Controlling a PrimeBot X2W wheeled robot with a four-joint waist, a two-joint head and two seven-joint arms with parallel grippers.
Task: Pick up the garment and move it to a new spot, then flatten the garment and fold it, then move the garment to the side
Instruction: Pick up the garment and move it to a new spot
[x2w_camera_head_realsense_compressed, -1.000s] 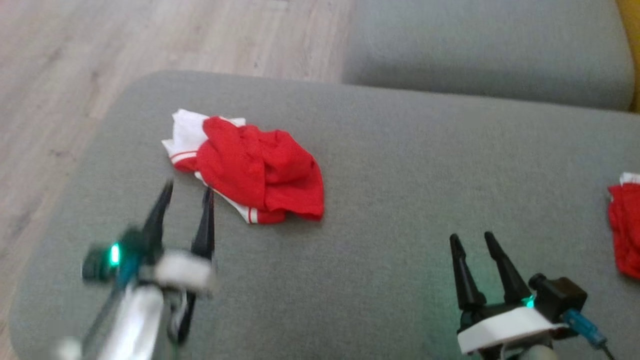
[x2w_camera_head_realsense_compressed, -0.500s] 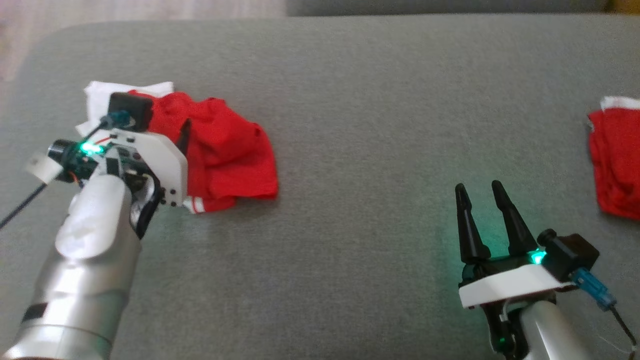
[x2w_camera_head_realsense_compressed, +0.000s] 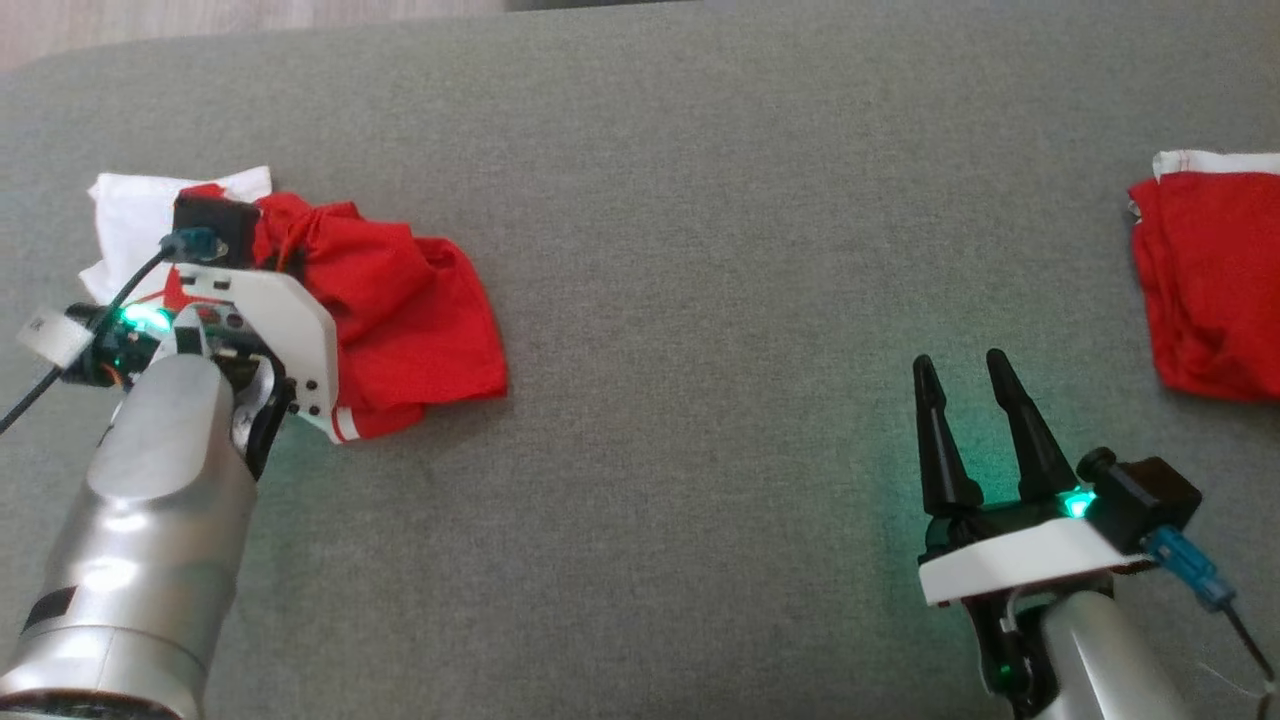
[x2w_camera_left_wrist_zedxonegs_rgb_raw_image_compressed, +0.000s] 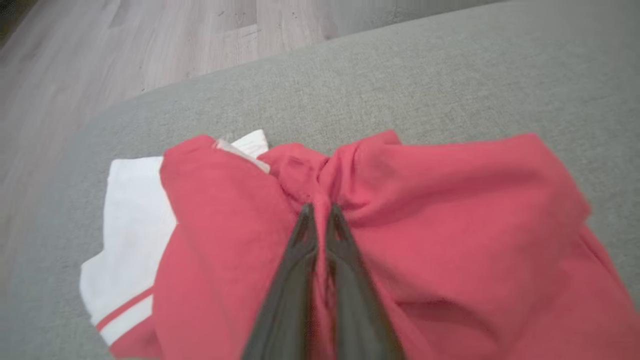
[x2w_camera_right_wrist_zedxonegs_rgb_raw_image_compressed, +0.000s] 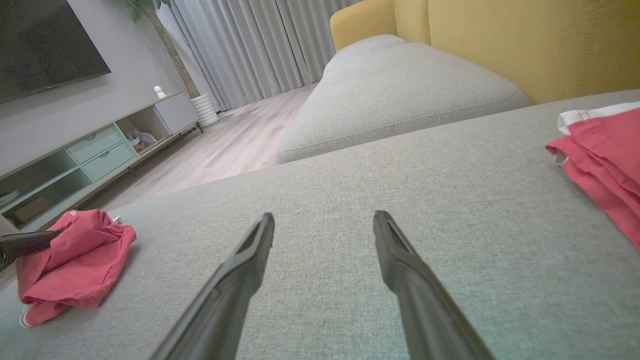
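- Grey woven fabric covers the broad seat cushion that everything lies on, and a wood floor shows past its rounded far corner.
- From the right wrist view, a yellow backrest rises behind a neighbouring cushion, also grey. Pale curtains and a low cabinet with mint-green drawers stand along the walls.
- The garment is red with a white part and striped red-and-white trim. It lies crumpled on the left side of the seat cushion, close to that edge.
- The left pincer is down on the garment. Its 2 dark fingers are squeezed almost together, with a ridge of red cloth pinched between the tips. Folds of cloth gather toward that spot.
- In the head view the left wrist's white housing covers the near-left part of the garment, and a green light glows beside it.
- The right pincer sits over bare cushion at the lower right, well apart from the garment. Its 2 fingers are spread wide and hold nothing.
- A second garment, also red with a white edge, lies at the far right of the seat cushion. It is apart from the right pincer and partly out of the head view.
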